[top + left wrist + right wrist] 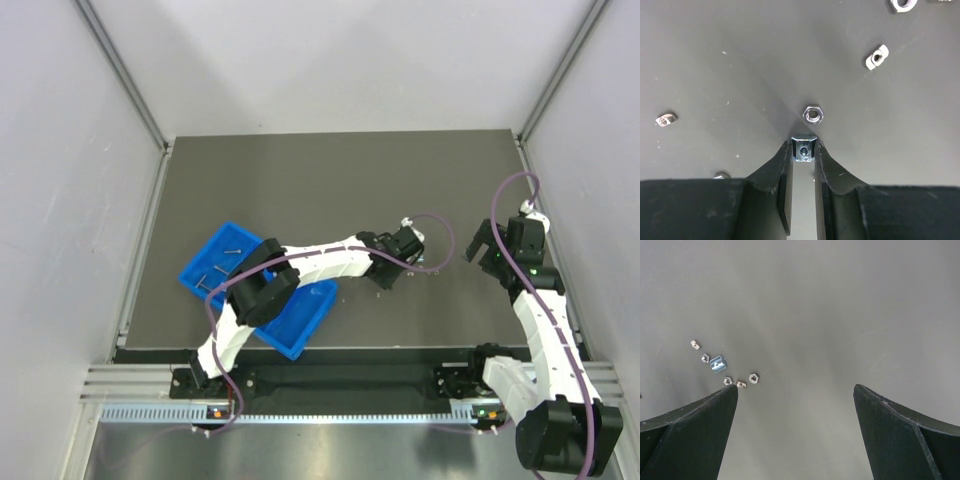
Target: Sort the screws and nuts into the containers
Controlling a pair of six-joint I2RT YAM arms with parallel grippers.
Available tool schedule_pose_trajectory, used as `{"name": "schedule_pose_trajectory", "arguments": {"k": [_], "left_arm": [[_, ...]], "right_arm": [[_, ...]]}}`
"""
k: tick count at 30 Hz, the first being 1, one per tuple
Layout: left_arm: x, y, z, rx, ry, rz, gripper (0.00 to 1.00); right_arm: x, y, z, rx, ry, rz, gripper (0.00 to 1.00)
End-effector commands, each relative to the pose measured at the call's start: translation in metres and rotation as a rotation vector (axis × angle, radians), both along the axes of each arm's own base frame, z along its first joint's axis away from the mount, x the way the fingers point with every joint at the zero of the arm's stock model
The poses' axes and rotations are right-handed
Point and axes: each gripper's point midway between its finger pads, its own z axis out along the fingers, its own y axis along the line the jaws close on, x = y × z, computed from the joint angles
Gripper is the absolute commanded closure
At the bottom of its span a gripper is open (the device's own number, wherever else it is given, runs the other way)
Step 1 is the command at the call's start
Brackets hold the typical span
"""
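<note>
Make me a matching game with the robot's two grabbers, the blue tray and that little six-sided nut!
Things:
1. left gripper
2. right gripper
3. blue tray
4. hex nut

States:
A. open, holding nothing
B. partly under the left arm
C. shut on a square nut
D. lying loose just beyond the square nut

Pairs: 1-C, 2-A, 3-B, 4-D

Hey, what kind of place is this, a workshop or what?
Probably a robotics lab test cell, not a workshop: plain white walls enclose a dark table, and the left arm and right arm are bolted to an aluminium rail at its near edge.
</note>
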Motion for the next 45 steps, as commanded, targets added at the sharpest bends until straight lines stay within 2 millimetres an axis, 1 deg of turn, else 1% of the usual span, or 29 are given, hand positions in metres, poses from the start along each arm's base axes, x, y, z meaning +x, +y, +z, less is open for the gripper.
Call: {"name": "schedule_pose_trajectory", "arguments": {"k": [1, 3, 4, 6, 7, 10, 16, 17, 19, 21, 22, 24, 25, 26, 27, 28, 29, 31, 34, 36, 37, 38, 39, 40, 41, 42, 43, 44, 45], "left_arm": [[0.001, 0.019, -0.004, 0.069, -0.015, 0.07, 0.91], [0.008, 0.018, 0.011, 0.039, -0.045, 0.114, 0.91], [0.013, 0.017, 0.026, 0.008, -0.07, 0.136, 0.91], [0.02, 0.016, 0.043, -0.039, -0.083, 0.181, 0.91], [0.023, 0.014, 0.058, -0.081, -0.099, 0.197, 0.91], [0.029, 0.017, 0.074, -0.119, -0.115, 0.237, 0.91], [0.027, 0.033, 0.075, -0.1, -0.092, 0.3, 0.91], [0.027, 0.039, 0.074, -0.087, -0.089, 0.315, 0.91], [0.03, 0.047, 0.085, -0.109, -0.1, 0.359, 0.91], [0.037, 0.066, 0.09, -0.109, -0.113, 0.428, 0.91], [0.039, 0.074, 0.107, -0.142, -0.134, 0.448, 0.91], [0.045, 0.103, 0.109, -0.131, -0.145, 0.522, 0.9], [0.043, 0.121, 0.119, -0.138, -0.163, 0.552, 0.9], [0.051, 0.139, 0.123, -0.144, -0.172, 0.607, 0.9], [0.051, 0.151, 0.14, -0.181, -0.189, 0.625, 0.9], [0.048, 0.16, 0.135, -0.184, -0.163, 0.632, 0.9], [0.052, 0.172, 0.139, -0.194, -0.166, 0.643, 0.89], [0.05, 0.176, 0.153, -0.247, -0.193, 0.618, 0.85], [0.043, 0.164, 0.163, -0.312, -0.178, 0.537, 0.73], [0.039, 0.146, 0.159, -0.331, -0.155, 0.474, 0.69], [0.036, 0.13, 0.16, -0.356, -0.155, 0.424, 0.64], [0.034, 0.12, 0.157, -0.359, -0.144, 0.394, 0.62], [0.033, 0.108, 0.139, -0.327, -0.113, 0.369, 0.6], [0.031, 0.091, 0.142, -0.338, -0.108, 0.336, 0.55], [0.029, 0.08, 0.136, -0.326, -0.095, 0.309, 0.52], [0.028, 0.069, 0.114, -0.281, -0.064, 0.288, 0.49], [0.027, 0.053, 0.118, -0.29, -0.061, 0.256, 0.45], [0.027, 0.046, 0.111, -0.274, -0.055, 0.219, 0.42], [0.025, 0.039, 0.092, -0.24, -0.021, 0.194, 0.41]], "right_arm": [[0.002, -0.006, 0.005, -0.009, -0.022, -0.027, 0.0], [0.002, -0.006, 0.005, -0.008, -0.025, -0.028, 0.0], [0.002, -0.007, 0.005, -0.009, -0.027, -0.032, 0.0], [0.002, -0.006, 0.005, -0.008, -0.025, -0.031, 0.0], [0.002, -0.007, 0.005, -0.01, -0.025, -0.031, 0.0], [0.003, -0.006, 0.005, -0.008, -0.024, -0.028, 0.0], [0.003, -0.006, 0.004, -0.007, -0.021, -0.027, 0.0], [0.002, -0.006, 0.004, -0.008, -0.022, -0.026, 0.0], [0.002, -0.006, 0.003, -0.007, -0.021, -0.027, 0.0], [0.002, -0.006, 0.003, -0.008, -0.02, -0.026, 0.0], [0.002, -0.006, 0.003, -0.007, -0.021, -0.026, 0.0], [0.002, -0.006, 0.004, -0.007, -0.022, -0.027, 0.0], [0.002, -0.006, 0.003, -0.008, -0.02, -0.026, 0.0], [0.003, -0.006, 0.003, -0.007, -0.021, -0.027, 0.0], [0.003, -0.006, 0.003, -0.008, -0.021, -0.028, 0.0], [0.003, -0.006, 0.003, -0.006, -0.021, -0.026, 0.0], [0.004, -0.006, 0.002, -0.007, -0.021, -0.027, 0.0], [0.004, -0.006, -0.001, -0.004, -0.012, -0.025, 0.0], [0.005, -0.005, -0.002, 0.001, -0.009, -0.021, 0.0], [0.007, -0.003, -0.003, 0.008, -0.008, -0.016, 0.0], [0.007, -0.003, -0.004, 0.011, -0.006, -0.015, 0.0], [0.007, -0.002, -0.005, 0.015, -0.003, -0.014, 0.0], [0.007, -0.002, -0.005, 0.016, -0.003, -0.013, 0.0], [0.007, -0.002, -0.005, 0.018, -0.004, -0.013, 0.0], [0.007, -0.002, -0.004, 0.017, -0.004, -0.014, 0.0], [0.006, -0.002, -0.004, 0.016, -0.003, -0.013, 0.01], [0.006, -0.002, -0.001, 0.012, -0.012, -0.014, 0.0], [0.005, -0.003, -0.001, 0.009, -0.013, -0.016, 0.0], [0.004, -0.004, 0.0, 0.007, -0.016, -0.02, 0.0]]}}
